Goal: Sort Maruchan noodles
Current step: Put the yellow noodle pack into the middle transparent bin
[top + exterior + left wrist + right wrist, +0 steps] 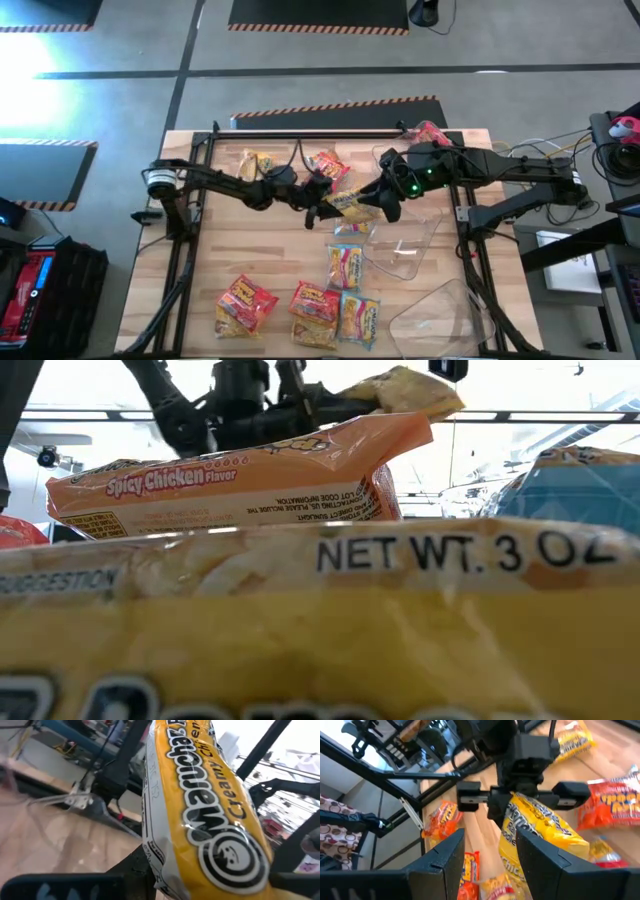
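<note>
One yellow Creamy Chicken packet [540, 832] is the piece in play: it hangs above the middle of the table [210, 255], pinched at one edge by the left gripper [506, 812], whose fingers are clamped on the wrapper seam. Treat it as light, crinkly and slick; the film gives under pressure while the noodle block inside is brittle, so I judge a grip on the flat crimped edge, or across the thin faces near a corner, safer than squeezing the middle. Your right gripper [487, 852] faces the packet's free end with its fingers parted and nothing between them; the packet sits just beyond them. If you hand over, close on the seam and expect the bag to swing or slide.

Below, the other Maruchan packets lie flat: a light blue pair [347, 257] down the centre, a red and orange cluster [290, 305] near the front edge, two more [327, 163] at the back. Clear plastic tubs [415, 245] rest on the right side of the table.
</note>
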